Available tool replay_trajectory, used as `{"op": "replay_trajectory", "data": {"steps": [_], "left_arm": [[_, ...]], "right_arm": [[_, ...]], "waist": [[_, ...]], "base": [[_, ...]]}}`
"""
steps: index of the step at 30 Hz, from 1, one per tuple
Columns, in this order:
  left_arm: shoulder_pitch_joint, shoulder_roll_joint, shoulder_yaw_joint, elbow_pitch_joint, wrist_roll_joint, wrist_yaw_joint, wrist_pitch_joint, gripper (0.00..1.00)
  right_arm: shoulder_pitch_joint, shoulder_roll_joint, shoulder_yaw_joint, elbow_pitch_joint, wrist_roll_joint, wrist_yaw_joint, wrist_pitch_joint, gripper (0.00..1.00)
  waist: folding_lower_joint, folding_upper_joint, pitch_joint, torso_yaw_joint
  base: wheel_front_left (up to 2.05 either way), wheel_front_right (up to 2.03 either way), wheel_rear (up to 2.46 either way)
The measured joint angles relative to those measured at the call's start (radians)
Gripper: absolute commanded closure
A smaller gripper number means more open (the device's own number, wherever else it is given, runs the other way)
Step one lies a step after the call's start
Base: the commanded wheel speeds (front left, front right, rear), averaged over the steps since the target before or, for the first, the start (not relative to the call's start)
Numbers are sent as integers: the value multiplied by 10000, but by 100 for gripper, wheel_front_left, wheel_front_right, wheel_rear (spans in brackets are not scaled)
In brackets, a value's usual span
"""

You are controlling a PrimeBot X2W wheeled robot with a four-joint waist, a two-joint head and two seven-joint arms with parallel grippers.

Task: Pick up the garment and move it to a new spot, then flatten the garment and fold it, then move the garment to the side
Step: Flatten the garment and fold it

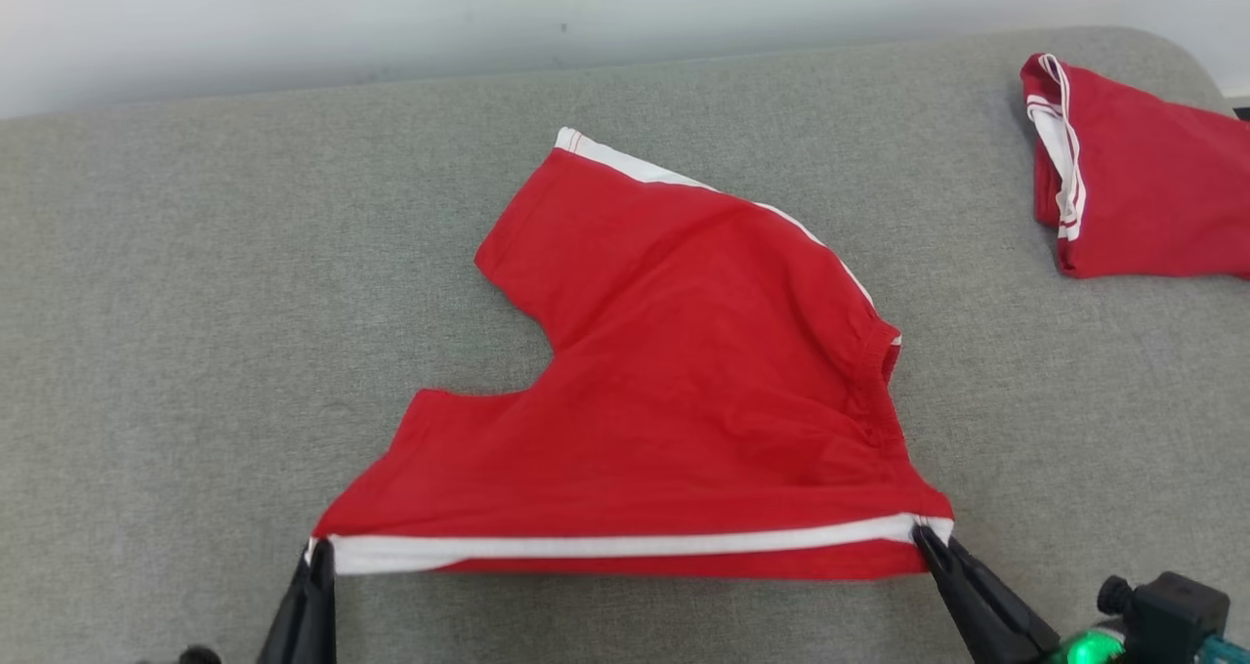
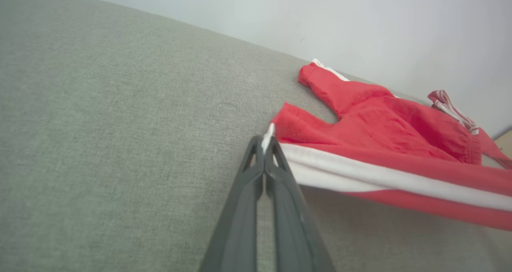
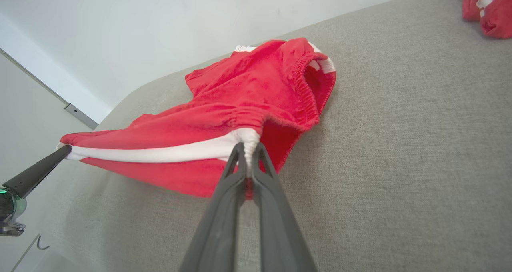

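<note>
— What takes up most of the head view?
— A broad grey woven-fabric padded surface [image 1: 176,352]. In its middle lie the red fabric shorts with a white side stripe [image 1: 684,381], one leg pointing toward the far side and the striped near edge pulled straight.
— Anything else red?
— A smaller folded red garment with white trim [image 1: 1143,186], well apart at the far right.
— And the grippers?
— The left gripper [image 1: 317,555] pinches the leg-hem end of the stripe and the right gripper [image 1: 925,537] pinches the waistband end. Both pairs of jaws are clamped tight on the shorts.
— What do the wrist views add?
— The left wrist view shows the near edge raised off the surface, with shadow beneath it. The right wrist view shows the gathered elastic waistband [image 3: 308,84] gaping open, where the head view gives a puckered seam.
</note>
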State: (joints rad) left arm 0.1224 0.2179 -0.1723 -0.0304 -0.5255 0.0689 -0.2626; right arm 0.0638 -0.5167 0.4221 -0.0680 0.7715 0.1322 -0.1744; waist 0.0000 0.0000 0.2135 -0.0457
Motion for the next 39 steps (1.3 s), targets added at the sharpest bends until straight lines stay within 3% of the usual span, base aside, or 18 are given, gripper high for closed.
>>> {"op": "replay_trajectory", "data": {"steps": [6, 12, 23, 31, 39], "left_arm": [[-1481, 740, -42, 217, 529, -422, 263, 100], [-3969, 1463, -245, 458, 890, -842, 1417, 100], [-8331, 2683, -936, 2621, 1267, -1764, 3214, 100], [-10807, 2805, -1793, 4767, 1369, -1973, 3425, 100], [-11965, 2934, -2811, 6450, 1471, -2000, 3010, 100]], "right_arm": [[-819, 575, -242, -44, -90, 0, 163, 100], [-2073, 1204, -339, 635, -165, -2, -23, 100], [-4778, 2688, -102, 2464, -380, -2, -646, 100], [-6020, 3185, 123, 3290, -564, -2, -825, 100], [-6557, 3544, 566, 3517, -600, -2, -863, 100]], "waist": [[1, 0, 169, -230], [1, 1, 516, -555], [3, 1, 1810, -1487], [4, 2, 2752, -2215], [3, 2, 3307, -2913]], "base": [[0, 0, 0], [0, 0, 0], [0, 0, 0], [0, 0, 0], [0, 0, 0]]}}
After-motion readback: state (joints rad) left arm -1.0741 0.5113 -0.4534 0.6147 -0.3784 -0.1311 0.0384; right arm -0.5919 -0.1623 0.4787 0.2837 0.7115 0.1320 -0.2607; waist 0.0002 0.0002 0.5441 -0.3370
